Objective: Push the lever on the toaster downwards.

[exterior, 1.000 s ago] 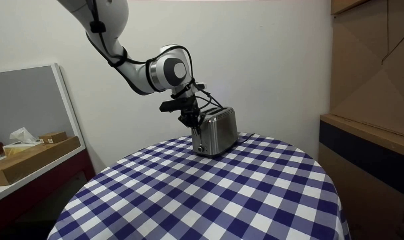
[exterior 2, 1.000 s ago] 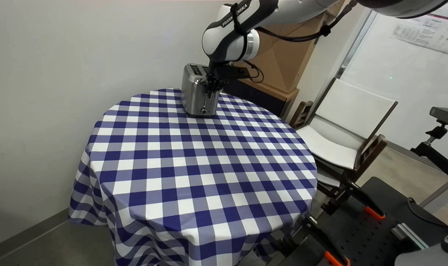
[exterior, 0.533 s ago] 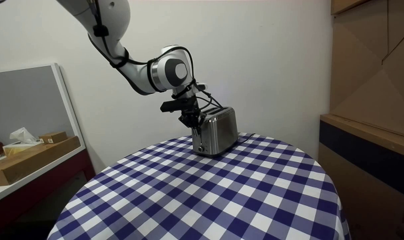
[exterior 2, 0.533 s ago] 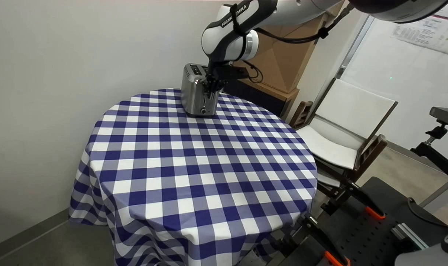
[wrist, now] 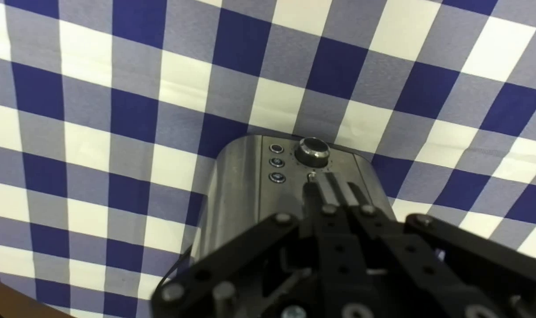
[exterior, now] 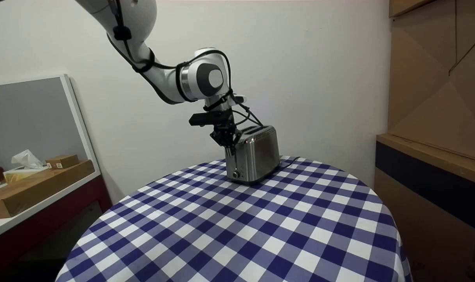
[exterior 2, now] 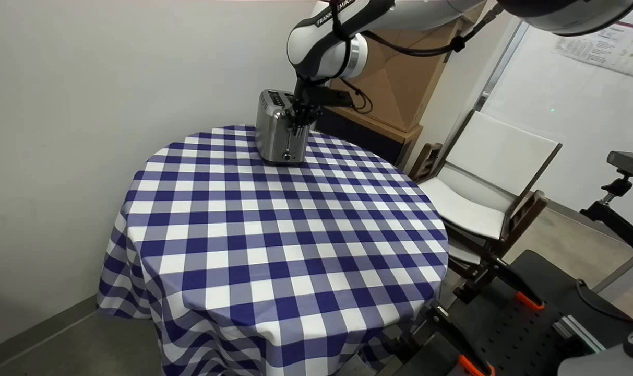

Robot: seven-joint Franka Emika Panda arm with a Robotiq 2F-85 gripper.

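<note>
The silver toaster (exterior: 264, 152) stands upright on the checked table; it also shows in an exterior view (exterior 2: 271, 133) and in the wrist view (wrist: 234, 176). Its narrow end carries a round knob (wrist: 313, 152), several small buttons (wrist: 276, 162) and a vertical slot. My gripper (wrist: 336, 187) points down in front of this end face, above the knob, with its fingertips together and nothing seen between them. In both exterior views the gripper (exterior: 231, 150) (exterior 2: 298, 129) is at the upper part of the end face. The lever is hidden, so contact with it cannot be told.
The round table (exterior: 237, 223) has a blue and white checked cloth. A power cord (exterior: 292, 162) runs behind the toaster. A wall stands close behind. Cardboard (exterior: 437, 90) stands beside the table. A white chair (exterior 2: 483, 183) is farther off.
Over the last half second the arm and gripper have risen a little along the toaster's end face. Before that they were almost still. The toaster has not moved.
</note>
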